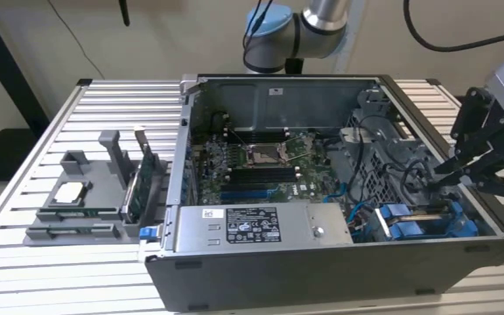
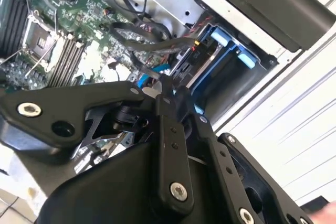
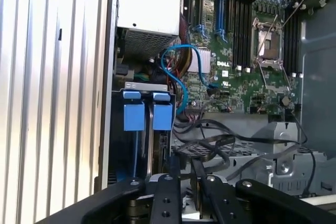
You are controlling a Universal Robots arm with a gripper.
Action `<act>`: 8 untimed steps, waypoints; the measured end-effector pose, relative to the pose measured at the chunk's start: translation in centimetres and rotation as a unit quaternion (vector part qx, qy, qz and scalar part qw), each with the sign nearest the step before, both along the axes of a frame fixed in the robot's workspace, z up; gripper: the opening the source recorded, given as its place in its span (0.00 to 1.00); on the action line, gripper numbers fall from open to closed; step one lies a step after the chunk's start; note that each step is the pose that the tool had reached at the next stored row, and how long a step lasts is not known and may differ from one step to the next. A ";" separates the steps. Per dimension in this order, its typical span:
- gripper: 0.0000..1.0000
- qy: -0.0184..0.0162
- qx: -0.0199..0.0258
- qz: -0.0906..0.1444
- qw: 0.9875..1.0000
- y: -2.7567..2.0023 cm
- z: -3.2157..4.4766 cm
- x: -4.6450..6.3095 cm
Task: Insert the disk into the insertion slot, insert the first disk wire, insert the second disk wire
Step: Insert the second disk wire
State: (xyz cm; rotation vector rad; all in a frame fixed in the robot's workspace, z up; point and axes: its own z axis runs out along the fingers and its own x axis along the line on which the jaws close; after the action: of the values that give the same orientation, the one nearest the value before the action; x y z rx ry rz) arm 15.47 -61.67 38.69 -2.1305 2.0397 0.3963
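The open computer case point(image 1: 340, 262) lies on the slatted table. One blue-framed drive stands in the insertion slot point(image 1: 484, 226) at the case's corner on the exterior view's right. The disk's blue frame tabs point(image 3: 163, 116) also appear in the first wrist view, and in the second wrist view point(image 2: 226, 45). My black gripper point(image 1: 443, 176) hangs just above the bay, among loose black wires point(image 3: 220, 142). Its fingertips point(image 2: 166, 85) are drawn close together. Whether a wire lies between them is hidden.
A grey metal box with a sticker point(image 1: 252, 226) fills the case's front. The green board point(image 1: 252, 164) with its black memory slots lies behind it. A thin blue cable point(image 3: 178, 61) loops from the board toward the drive. A grey parts holder point(image 1: 86, 197) stands on the table point(image 1: 24, 262).
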 end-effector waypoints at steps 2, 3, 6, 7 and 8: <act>0.23 -0.009 0.000 0.000 1.000 0.00 0.01 -0.4; 0.23 -0.017 -0.001 0.000 1.000 0.00 0.01 -0.7; 0.23 -0.045 -0.007 0.000 0.999 -0.01 -0.01 -1.3; 0.23 -0.054 -0.009 0.000 0.999 0.00 -0.01 -1.5; 0.23 -0.062 -0.012 0.000 0.998 0.00 -0.02 -1.8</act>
State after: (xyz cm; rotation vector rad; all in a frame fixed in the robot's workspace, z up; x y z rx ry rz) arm 13.70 -61.67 38.67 -2.1115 1.9846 0.2343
